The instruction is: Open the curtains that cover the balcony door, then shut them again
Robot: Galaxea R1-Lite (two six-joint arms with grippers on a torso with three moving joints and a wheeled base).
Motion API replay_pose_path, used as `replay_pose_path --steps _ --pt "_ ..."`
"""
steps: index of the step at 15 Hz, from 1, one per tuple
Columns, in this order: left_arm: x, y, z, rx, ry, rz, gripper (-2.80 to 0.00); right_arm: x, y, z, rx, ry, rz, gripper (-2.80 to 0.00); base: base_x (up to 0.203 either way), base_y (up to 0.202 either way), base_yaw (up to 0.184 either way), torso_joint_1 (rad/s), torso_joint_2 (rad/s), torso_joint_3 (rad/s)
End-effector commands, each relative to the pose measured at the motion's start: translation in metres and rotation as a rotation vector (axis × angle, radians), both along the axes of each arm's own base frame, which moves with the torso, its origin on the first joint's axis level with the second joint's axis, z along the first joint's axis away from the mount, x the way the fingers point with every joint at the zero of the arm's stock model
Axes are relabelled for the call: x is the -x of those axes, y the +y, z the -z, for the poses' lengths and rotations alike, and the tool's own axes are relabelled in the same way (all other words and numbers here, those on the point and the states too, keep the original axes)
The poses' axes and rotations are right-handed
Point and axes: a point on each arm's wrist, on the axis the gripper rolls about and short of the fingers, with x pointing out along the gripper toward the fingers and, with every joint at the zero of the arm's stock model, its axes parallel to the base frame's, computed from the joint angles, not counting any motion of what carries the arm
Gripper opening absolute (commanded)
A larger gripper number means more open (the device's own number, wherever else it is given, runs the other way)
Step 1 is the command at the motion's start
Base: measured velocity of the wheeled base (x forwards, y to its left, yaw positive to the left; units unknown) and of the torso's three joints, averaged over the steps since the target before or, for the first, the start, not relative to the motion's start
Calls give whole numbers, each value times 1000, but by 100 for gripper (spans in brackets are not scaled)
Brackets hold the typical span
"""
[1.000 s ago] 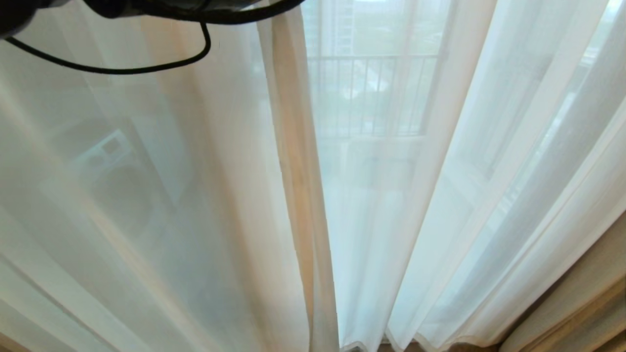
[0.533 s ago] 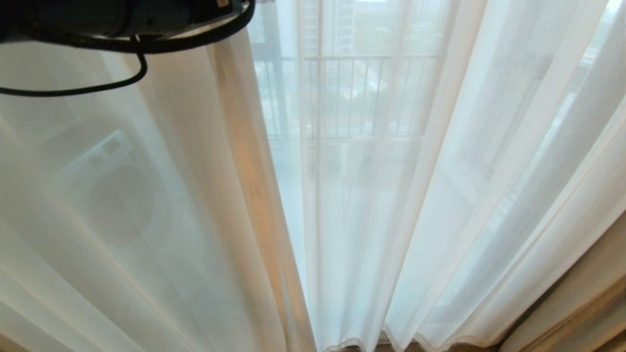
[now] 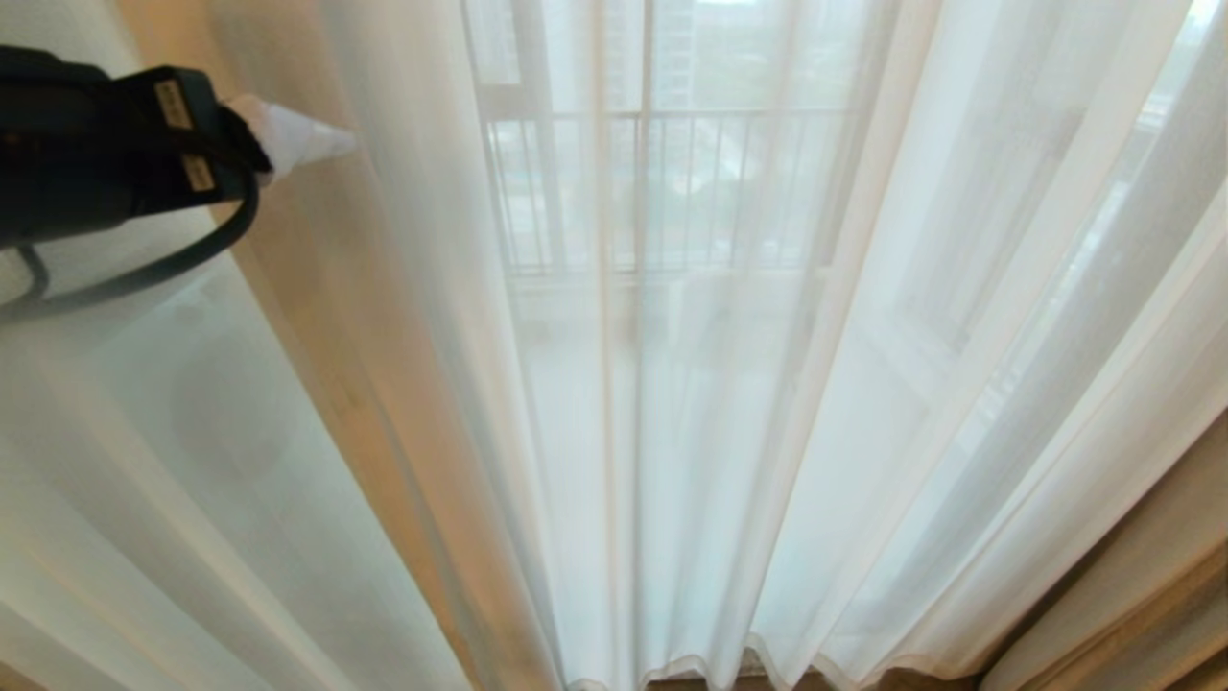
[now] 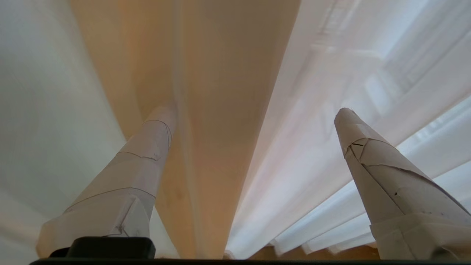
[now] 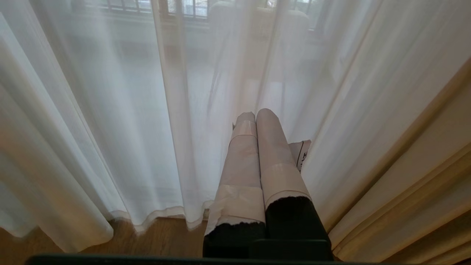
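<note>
Beside the left pincer (image 4: 254, 114), spread wide and empty, the curtains (image 3: 729, 384) hang in floor-length vertical folds.

You see the curtains (image 3: 672, 403), sheer white and floor-length in long vertical folds, hanging drawn across the balcony door just ahead of the left gripper's (image 4: 254, 114) spread fingers.

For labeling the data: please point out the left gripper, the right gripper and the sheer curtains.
left gripper (image 4: 254, 112), left wrist view, gap between open fingertips.
right gripper (image 5: 256, 115), right wrist view, between closed fingertips.
sheer curtains (image 3: 672, 432), head view, middle folds.
</note>
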Motion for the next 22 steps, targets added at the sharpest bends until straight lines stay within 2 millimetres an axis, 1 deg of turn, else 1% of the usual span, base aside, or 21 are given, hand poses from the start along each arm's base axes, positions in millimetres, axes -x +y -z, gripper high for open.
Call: replay_pose_path --steps 1,4,7,9,12,13,17,19,22 --pt "28 25 11 4 -5 -61 0 0 0 0 1 1 -1 -280 0 0 0 0 0 0" --pt "44 43 34 -11 32 -135 0 0 0 0 1 1 -1 -280 0 0 0 0 0 0" --pt "60 59 63 -30 86 -229 0 0 0 0 1 1 -1 -280 0 0 0 0 0 0" --pt "72 67 81 -36 113 -276 0 0 0 0 2 1 -1 -280 0 0 0 0 0 0" --pt "92 75 98 -30 113 -313 0 0 0 0 1 1 -1 -280 0 0 0 0 0 0" --pt "98 76 102 -26 110 -314 -280 0 0 0 1 1 -1 -280 0 0 0 0 0 0" --pt "119 82 116 -73 97 -346 -280 0 0 0 2 1 -1 -280 0 0 0 0 0 0" --pt "126 83 121 -73 85 -353 -280 0 0 0 1 1 -1 -280 0 0 0 0 0 0" --pt "144 83 131 -59 46 -339 -280 0 0 0 1 1 -1 -280 0 0 0 0 0 0"
